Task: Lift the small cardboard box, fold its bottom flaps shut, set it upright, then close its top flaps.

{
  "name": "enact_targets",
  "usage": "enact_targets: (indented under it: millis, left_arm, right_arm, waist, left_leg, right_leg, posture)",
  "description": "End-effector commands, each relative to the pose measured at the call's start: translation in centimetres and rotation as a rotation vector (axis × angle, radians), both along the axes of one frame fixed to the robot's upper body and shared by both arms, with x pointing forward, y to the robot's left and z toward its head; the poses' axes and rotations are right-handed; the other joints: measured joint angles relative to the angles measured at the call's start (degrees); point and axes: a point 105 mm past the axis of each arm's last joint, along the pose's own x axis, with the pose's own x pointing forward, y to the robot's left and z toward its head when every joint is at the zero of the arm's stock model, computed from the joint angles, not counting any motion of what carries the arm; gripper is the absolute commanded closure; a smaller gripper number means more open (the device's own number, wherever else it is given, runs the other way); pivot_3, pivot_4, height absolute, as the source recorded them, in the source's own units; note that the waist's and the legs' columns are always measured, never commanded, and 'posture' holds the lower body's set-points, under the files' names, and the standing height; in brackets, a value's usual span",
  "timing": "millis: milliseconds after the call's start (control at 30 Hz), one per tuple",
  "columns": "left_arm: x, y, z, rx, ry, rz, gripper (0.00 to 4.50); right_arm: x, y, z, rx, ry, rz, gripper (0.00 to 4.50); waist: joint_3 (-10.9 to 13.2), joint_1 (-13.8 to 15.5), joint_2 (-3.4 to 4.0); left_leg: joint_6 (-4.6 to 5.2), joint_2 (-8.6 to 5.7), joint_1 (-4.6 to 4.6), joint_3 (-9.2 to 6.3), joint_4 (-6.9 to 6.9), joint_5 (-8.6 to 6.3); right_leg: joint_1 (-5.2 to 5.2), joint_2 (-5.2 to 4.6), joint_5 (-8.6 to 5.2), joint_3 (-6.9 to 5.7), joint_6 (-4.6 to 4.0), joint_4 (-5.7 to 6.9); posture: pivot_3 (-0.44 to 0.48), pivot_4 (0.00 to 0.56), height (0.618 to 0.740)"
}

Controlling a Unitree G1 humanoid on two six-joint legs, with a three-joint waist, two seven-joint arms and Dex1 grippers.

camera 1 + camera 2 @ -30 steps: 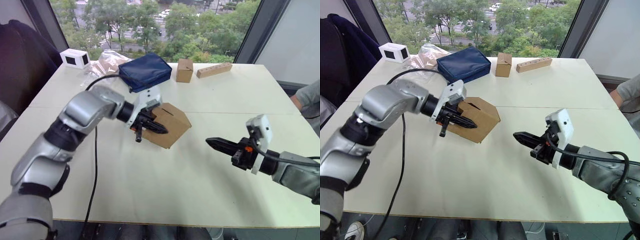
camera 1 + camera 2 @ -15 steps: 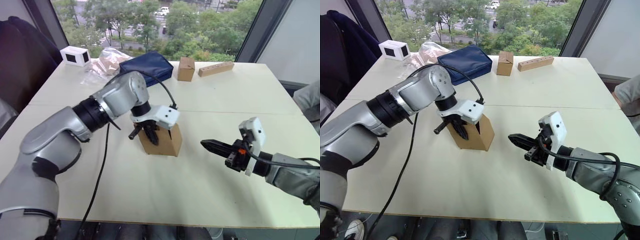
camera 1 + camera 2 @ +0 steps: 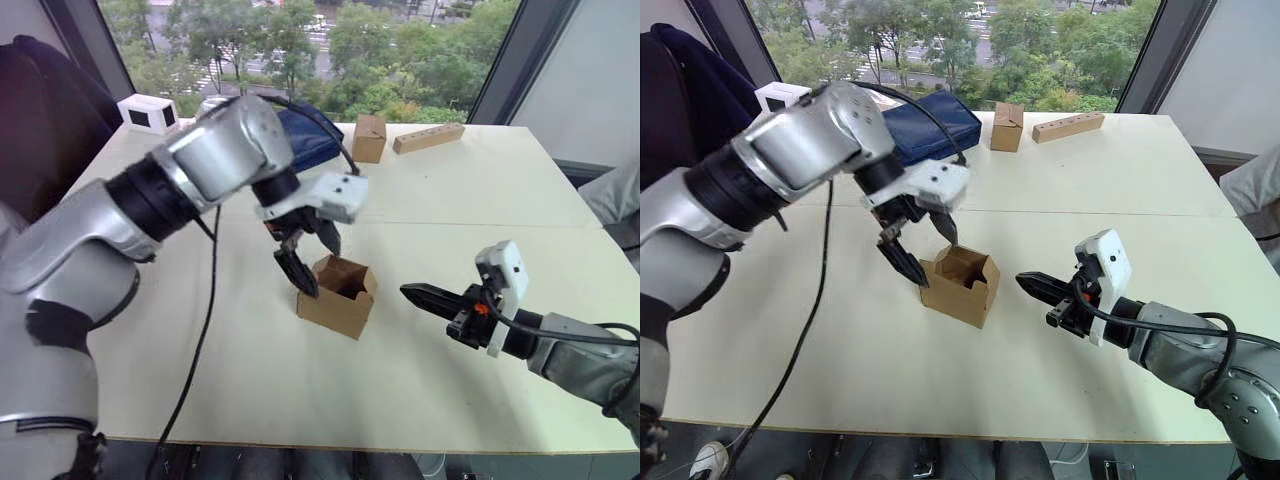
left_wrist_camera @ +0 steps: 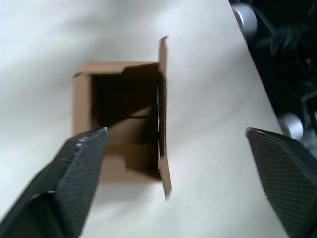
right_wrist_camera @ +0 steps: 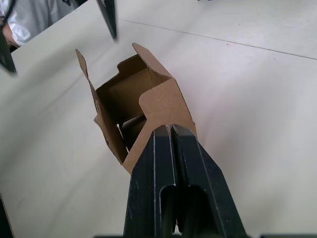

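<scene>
The small cardboard box [image 3: 338, 297] stands upright on the white table [image 3: 470, 190], near the middle. Its top flaps are up and its inside shows. Just above its left rim hangs my left gripper [image 3: 313, 256], pointing down, open and touching nothing. In the left wrist view the box [image 4: 124, 119] lies below between the spread fingers [image 4: 81, 161]. My right gripper [image 3: 415, 293] is shut and empty. It points at the box from the right with a small gap. In the right wrist view its tip [image 5: 168, 130] is just short of the box wall [image 5: 163, 106].
At the back of the table lie a navy pouch [image 3: 935, 115], a smaller, taller brown box [image 3: 369, 138], a long wooden block [image 3: 428, 138], a white box [image 3: 150, 113] and a clear plastic bag. A black cable [image 3: 200, 330] trails over the left side. A person's sleeve [image 3: 615, 195] shows at the right edge.
My left gripper turned the box from tilted to upright, let go of it, opened wide and rose above it. The right gripper has barely moved.
</scene>
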Motion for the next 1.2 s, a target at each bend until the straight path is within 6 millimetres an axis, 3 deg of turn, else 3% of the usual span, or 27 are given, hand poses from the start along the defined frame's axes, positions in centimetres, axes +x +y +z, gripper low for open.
enact_targets:
  millis: [33,100,200,333,367,400,600,767,933,1200]
  left_arm:
    - [0.8,1.0,1.7,-0.151,0.023,0.071,0.28]
    - [1.3,1.6,2.0,-0.236,0.059,0.127,0.71]
    - [1.8,3.2,1.3,-0.365,0.105,0.189,2.11]
    - [2.7,4.5,-0.9,-0.475,0.136,0.311,3.75]
    - [3.2,5.0,-2.5,-0.482,0.123,0.349,4.23]
    - [3.4,5.3,-3.6,-0.487,0.112,0.374,4.41]
    - [5.1,6.3,-8.9,-0.521,0.088,0.576,4.41]
    - [4.3,5.9,-12.1,-0.511,0.096,0.611,4.41]
    - [3.1,5.2,-13.4,-0.502,0.118,0.603,4.41]
    - [1.5,4.7,-13.5,-0.489,0.186,0.577,4.41]
  right_arm:
    - [0.7,-0.5,1.4,-0.007,-0.088,-0.034,4.50]
    - [0.8,-0.5,1.6,-0.010,-0.111,-0.032,4.50]
    - [1.1,-0.8,1.4,-0.047,-0.120,-0.039,4.50]
    - [1.2,-0.8,0.8,-0.101,-0.108,-0.025,4.50]
    - [1.3,-0.7,0.2,-0.127,-0.091,-0.019,4.50]
    - [1.3,-0.7,-0.2,-0.146,-0.079,-0.014,4.50]
    - [1.9,0.2,-2.9,-0.231,-0.021,0.029,4.50]
    - [1.6,1.3,-4.4,-0.240,0.018,0.105,4.50]
    - [1.8,2.5,-4.7,-0.234,0.021,0.150,4.50]
    - [2.3,4.1,-4.8,-0.215,0.021,0.201,4.50]
  waist:
    - [0.00,0.07,0.00]
    - [0.00,0.08,0.00]
    - [0.00,0.03,0.00]
    - [0.00,-0.03,-0.01]
    - [0.00,-0.02,0.00]
    - [-0.01,0.03,0.01]
    - [-0.01,0.10,-0.01]
    - [-0.01,0.05,-0.01]
    - [-0.02,0.10,0.00]
    - [-0.03,-0.01,0.01]
  left_leg:
    - [0.00,-0.01,0.00,0.01,0.01,0.00]
    - [0.00,-0.01,0.01,0.00,0.03,0.00]
    - [-0.01,-0.01,0.01,0.02,0.04,0.01]
    - [-0.07,0.00,0.04,0.02,0.04,0.04]
    - [-0.10,0.00,0.04,0.01,0.05,0.06]
    - [-0.10,0.00,0.06,0.02,0.06,0.06]
    - [-0.10,-0.04,0.08,0.01,0.12,0.06]
    - [-0.10,-0.04,0.11,0.02,0.13,0.06]
    - [-0.16,-0.03,0.11,0.01,0.15,0.09]
    - [-0.16,-0.03,0.14,0.01,0.16,0.09]
  right_leg:
    - [0.00,0.00,-0.01,0.00,0.01,0.00]
    - [0.03,0.00,-0.01,0.00,0.02,0.00]
    - [0.03,0.00,-0.01,0.00,0.04,0.01]
    - [0.02,-0.01,-0.01,0.02,0.05,0.10]
    - [0.02,-0.01,-0.01,0.02,0.05,0.12]
    - [0.02,-0.02,-0.01,0.03,0.05,0.15]
    - [0.04,-0.04,-0.01,0.07,0.05,0.27]
    - [-0.04,-0.04,-0.02,0.08,0.05,0.49]
    - [-0.08,-0.04,-0.02,0.09,0.05,0.60]
    - [-0.08,-0.03,-0.02,0.09,0.04,0.65]
  posture:
    - [0.000,0.150,0.740]
    - [0.000,0.150,0.740]
    - [0.000,0.150,0.740]
    - [0.000,0.150,0.740]
    - [0.000,0.150,0.740]
    - [0.000,0.150,0.740]
    - [0.000,0.150,0.740]
    - [0.000,0.150,0.740]
    - [0.000,0.150,0.740]
    - [0.000,0.150,0.740]
